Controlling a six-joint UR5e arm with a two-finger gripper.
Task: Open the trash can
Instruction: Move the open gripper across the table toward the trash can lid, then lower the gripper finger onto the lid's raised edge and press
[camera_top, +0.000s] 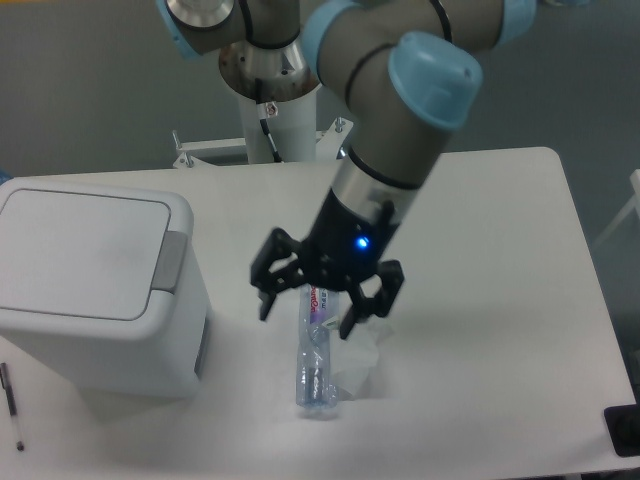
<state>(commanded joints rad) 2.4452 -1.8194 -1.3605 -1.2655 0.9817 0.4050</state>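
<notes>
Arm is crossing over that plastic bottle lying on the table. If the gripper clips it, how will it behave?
The bottle looks clear and empty, so probably light and easily knocked. Lying on its side, it would likely roll or skid. The open gripper hovers right over it.

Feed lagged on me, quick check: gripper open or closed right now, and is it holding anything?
Gripper: open, fingers spread, holding nothing, hanging over the plastic bottle.
</notes>
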